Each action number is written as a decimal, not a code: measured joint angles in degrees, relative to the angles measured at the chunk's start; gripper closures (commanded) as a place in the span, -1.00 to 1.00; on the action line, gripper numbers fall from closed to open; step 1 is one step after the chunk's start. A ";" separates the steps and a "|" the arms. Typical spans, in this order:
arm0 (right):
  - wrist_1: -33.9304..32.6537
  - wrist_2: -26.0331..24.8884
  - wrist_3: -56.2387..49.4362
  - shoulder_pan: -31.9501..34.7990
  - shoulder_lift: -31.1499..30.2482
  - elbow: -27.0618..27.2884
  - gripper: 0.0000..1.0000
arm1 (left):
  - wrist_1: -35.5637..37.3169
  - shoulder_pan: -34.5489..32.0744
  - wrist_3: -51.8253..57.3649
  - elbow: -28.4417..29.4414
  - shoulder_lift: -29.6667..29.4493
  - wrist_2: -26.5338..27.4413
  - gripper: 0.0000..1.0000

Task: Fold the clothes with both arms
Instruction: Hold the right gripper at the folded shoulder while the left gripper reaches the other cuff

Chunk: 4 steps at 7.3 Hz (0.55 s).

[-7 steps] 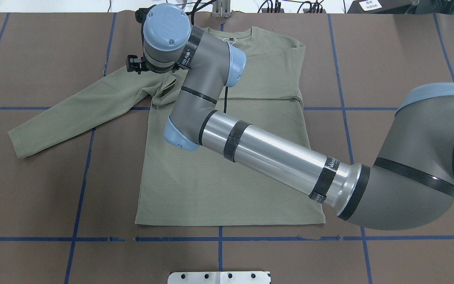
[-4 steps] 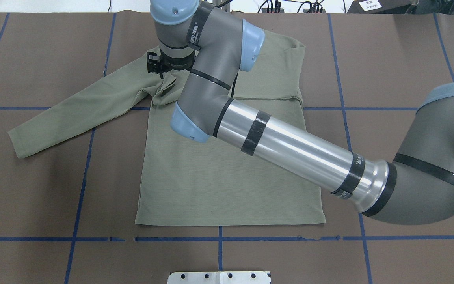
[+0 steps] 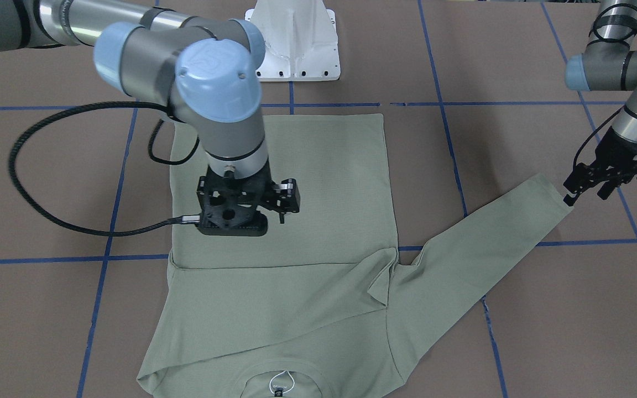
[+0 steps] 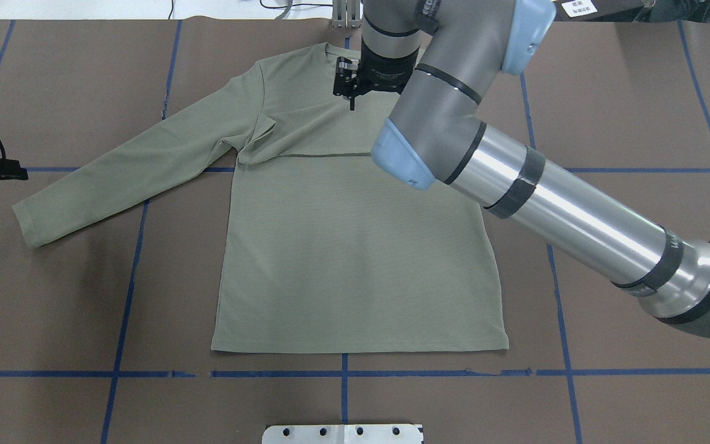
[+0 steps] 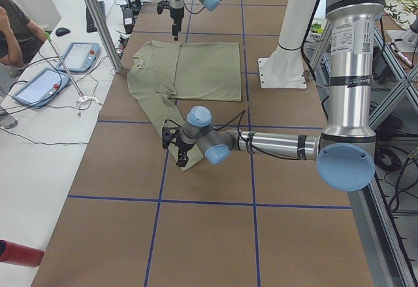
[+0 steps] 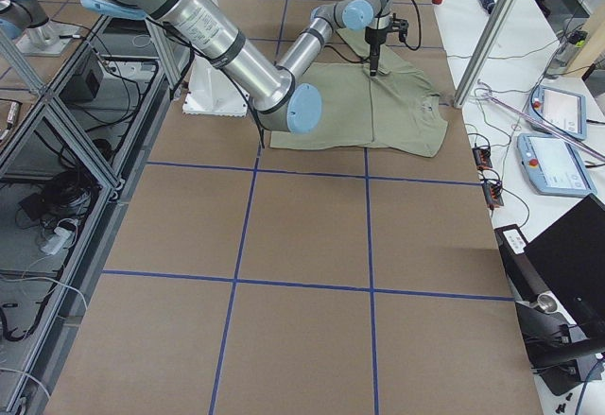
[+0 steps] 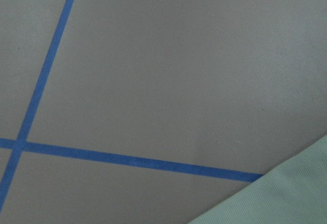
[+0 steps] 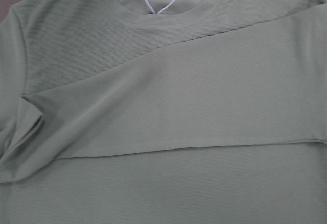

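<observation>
Counting in the front-facing view: one shirt (image 3: 296,265) lies flat on the tabletop (image 3: 47,309), one sleeve folded across its chest, the other stretched toward two o'clock. Two arms show. The right pincer (image 3: 281,213) hangs over the shirt's body, open and empty. The left pincer (image 3: 588,194), spread, sits just beside the cuff (image 3: 545,190) at three o'clock. One white pedestal (image 3: 296,38) stands at twelve. Overhead, the right arm (image 4: 546,197) hides the shirt's shoulder at one o'clock. In the left side view, one person (image 5: 16,32) sits at ten o'clock.
</observation>
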 measured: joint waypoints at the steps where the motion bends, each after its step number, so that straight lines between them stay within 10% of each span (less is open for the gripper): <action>1: -2.29 1.15 -3.60 1.84 -3.81 4.41 -1.00 | 0.05 3.21 -4.53 -0.56 0.63 2.83 -0.95; 4: -5.24 3.20 -9.91 4.75 -12.15 13.86 -1.00 | 0.17 6.91 -10.39 0.03 1.65 6.98 -0.93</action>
